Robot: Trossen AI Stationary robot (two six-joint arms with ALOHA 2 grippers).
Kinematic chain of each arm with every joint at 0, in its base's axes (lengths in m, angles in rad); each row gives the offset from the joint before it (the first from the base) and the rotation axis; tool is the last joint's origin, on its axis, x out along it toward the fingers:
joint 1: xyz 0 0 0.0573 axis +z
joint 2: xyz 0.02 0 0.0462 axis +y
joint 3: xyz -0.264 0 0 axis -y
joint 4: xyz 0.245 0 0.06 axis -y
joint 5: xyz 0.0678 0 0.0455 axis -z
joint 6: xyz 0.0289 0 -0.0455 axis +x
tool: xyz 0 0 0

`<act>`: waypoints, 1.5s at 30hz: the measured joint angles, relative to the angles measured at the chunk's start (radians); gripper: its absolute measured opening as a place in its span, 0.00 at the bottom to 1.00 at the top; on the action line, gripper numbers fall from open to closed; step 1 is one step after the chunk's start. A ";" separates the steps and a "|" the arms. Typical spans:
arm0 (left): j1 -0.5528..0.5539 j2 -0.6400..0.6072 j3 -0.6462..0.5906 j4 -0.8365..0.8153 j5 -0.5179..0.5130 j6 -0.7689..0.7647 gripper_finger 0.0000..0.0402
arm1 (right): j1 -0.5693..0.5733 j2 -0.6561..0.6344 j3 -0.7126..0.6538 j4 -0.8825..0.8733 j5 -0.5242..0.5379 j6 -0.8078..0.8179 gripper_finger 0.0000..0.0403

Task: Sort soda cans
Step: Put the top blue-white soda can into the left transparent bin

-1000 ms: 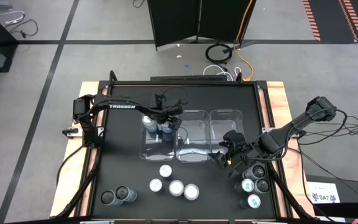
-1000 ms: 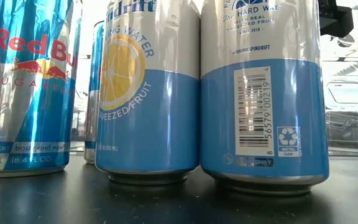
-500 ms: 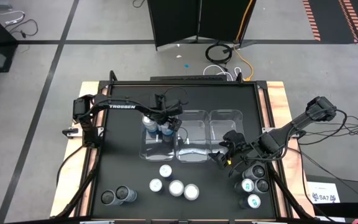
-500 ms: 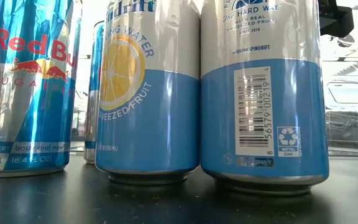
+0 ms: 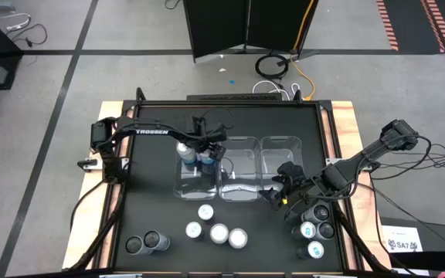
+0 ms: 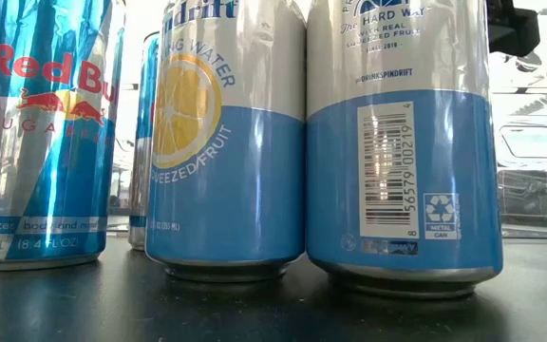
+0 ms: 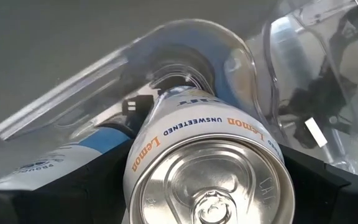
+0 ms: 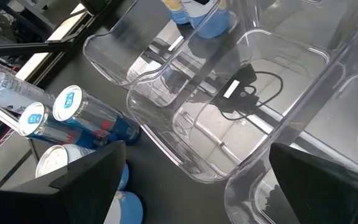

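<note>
— Where are your fingers?

— My left gripper (image 7: 207,186) has its fingers clamped around a lemon can (image 7: 210,168), inside the left clear bin (image 5: 185,185) beside another can (image 5: 185,156). Right gripper (image 8: 194,186) idles, fingers spread, over the front edge of the right bin.

— Next?

— Probably let go, lift clear, then go to the cans (image 5: 217,231) on the table (image 5: 153,212).

Your soda cans (image 6: 402,142) are glossy metal, with brushed silver tops and smooth printed blue sides that catch the light. The bins (image 8: 229,118) are clear, shiny plastic. The worktop (image 5: 153,212) is matt black, with bare pale wood (image 5: 344,116) along its edges.
</note>
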 joint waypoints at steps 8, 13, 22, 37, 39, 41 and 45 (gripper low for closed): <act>-0.001 0.000 0.000 0.001 -0.014 0.001 0.80 | 0.000 0.000 0.000 0.012 0.000 -0.002 0.97; -0.001 0.000 0.000 0.009 -0.013 0.029 0.80 | 0.000 0.000 0.000 0.012 0.000 -0.003 0.97; -0.001 -0.002 0.001 0.014 -0.016 0.037 0.92 | 0.000 0.000 0.000 0.012 0.000 -0.004 0.97; -0.008 -0.008 0.065 -0.044 -0.026 -0.001 0.96 | 0.000 0.000 0.000 0.013 0.000 -0.004 0.97; -0.012 -0.008 0.097 -0.065 -0.032 -0.002 0.96 | 0.000 0.000 0.000 0.012 0.000 -0.007 0.97; -0.018 -0.008 0.127 -0.085 -0.038 -0.004 0.96 | 0.000 0.000 0.000 0.012 0.000 -0.014 0.97; -0.038 -0.008 0.195 -0.175 -0.075 -0.033 0.96 | 0.000 0.000 0.000 0.012 0.000 -0.027 0.97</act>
